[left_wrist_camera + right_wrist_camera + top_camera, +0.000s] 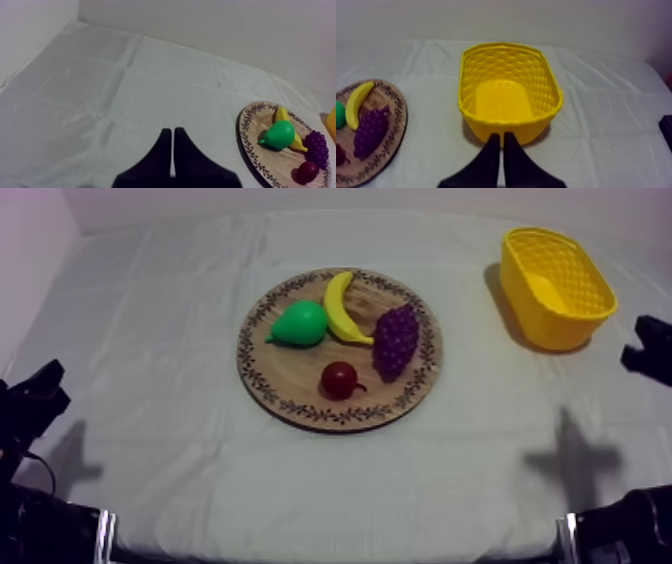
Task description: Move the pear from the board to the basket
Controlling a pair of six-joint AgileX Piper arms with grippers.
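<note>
A green pear (299,324) lies on the left part of the round wooden board (420,383), beside a banana (341,307), a bunch of purple grapes (396,341) and a small red fruit (339,378). The yellow basket (555,285) stands empty at the back right. My left gripper (40,393) hovers well above the table at the left, far from the board; its fingers (172,137) lie together as a narrow wedge over bare cloth, with the pear (278,134) off to the side. My right gripper (650,348) sits just right of the basket; its fingers (501,142) are shut, pointing at the basket (508,90).
The grey-white cloth covers the whole table, with wide bare stretches left of the board and in front of it. A pale wall runs behind the table. The board (388,150) lies left of the basket with a gap of cloth between them.
</note>
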